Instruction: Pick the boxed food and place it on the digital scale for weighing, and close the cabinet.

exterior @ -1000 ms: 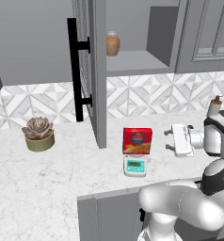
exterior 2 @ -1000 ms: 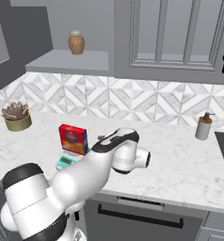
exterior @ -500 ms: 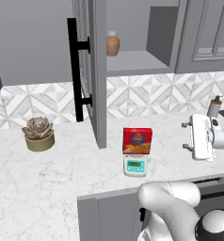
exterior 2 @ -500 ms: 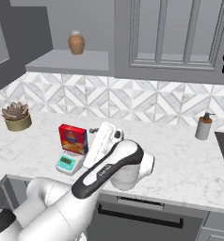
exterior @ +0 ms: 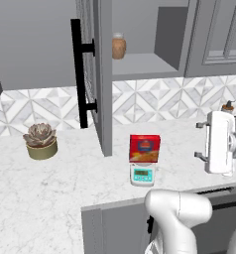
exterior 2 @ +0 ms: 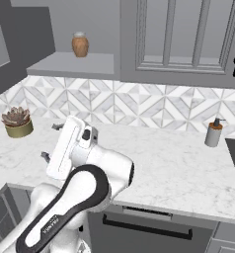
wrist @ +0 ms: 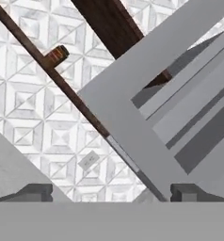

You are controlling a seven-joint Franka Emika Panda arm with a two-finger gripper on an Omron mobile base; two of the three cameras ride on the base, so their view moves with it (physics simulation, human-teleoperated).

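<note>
The red box (exterior: pixel 145 148) stands up on the scale (exterior: pixel 142 174), on the white counter (exterior: pixel 50 188), just in front of the open cabinet; the scale's teal screen faces the front; the cabinet door (exterior: pixel 101 74) sticks out over the counter, and its long black handle (exterior: pixel 79 74) is on the side away from the box; a brown jar (exterior: pixel 119 46) sits on the shelf (exterior 2: pixel 75 64) inside; a little plant in a pot (exterior: pixel 40 141) is on the counter, well apart from the box, past the door; a soap bottle (exterior 2: pixel 214 132) stands near the tiled wall (exterior 2: pixel 154 106) on the other side; the gripper (wrist: pixel 111 192) is up in the air, away from the box, and looks at the wall and a grey cabinet; its two tips are wide apart with nothing between them
</note>
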